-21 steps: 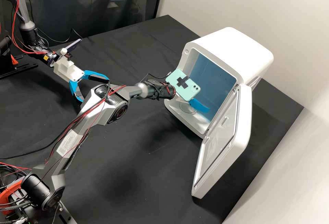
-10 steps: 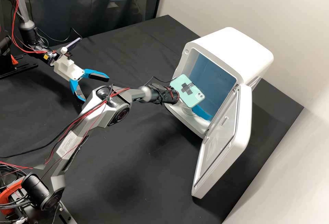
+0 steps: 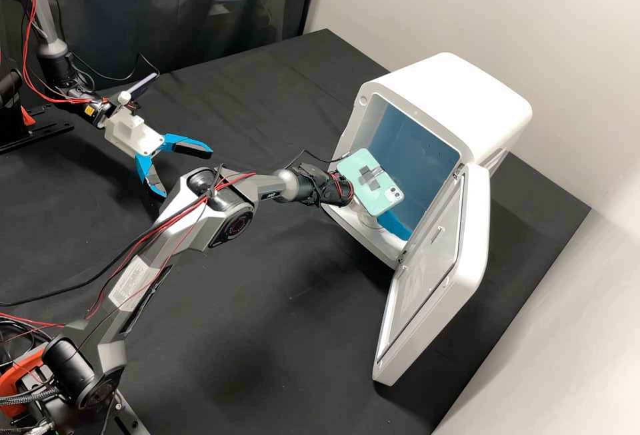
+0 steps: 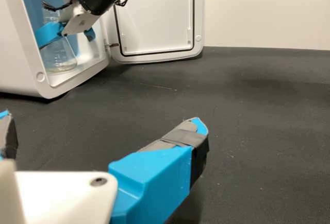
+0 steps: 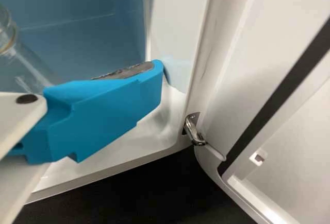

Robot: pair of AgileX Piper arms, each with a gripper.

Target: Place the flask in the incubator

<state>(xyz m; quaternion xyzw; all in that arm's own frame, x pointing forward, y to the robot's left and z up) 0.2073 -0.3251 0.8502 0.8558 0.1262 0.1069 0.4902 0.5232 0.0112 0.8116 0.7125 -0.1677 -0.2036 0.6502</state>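
The white incubator [image 3: 453, 98] stands at the right of the bench, its door [image 3: 433, 275] swung wide open, its inside blue. My right gripper [image 3: 383, 220] is inside the chamber, open by the clear glass flask [image 4: 56, 56] at its neck. The flask's base is on the chamber floor. In the right wrist view a blue finger [image 5: 103, 108] lies by the flask's glass [image 5: 13, 54]. My left gripper [image 3: 185, 171] hangs open and empty over the left of the bench, far from the incubator.
A mint-green phone [image 3: 370, 182] rides on the right wrist at the chamber's mouth. The door hinge [image 5: 193, 131] and door frame sit close beside the right finger. Dark curtains hang behind the black bench [image 3: 267, 302], and a pale wall stands to the right.
The right arm has moved a little on the level at the incubator. The left arm has stayed where it was.
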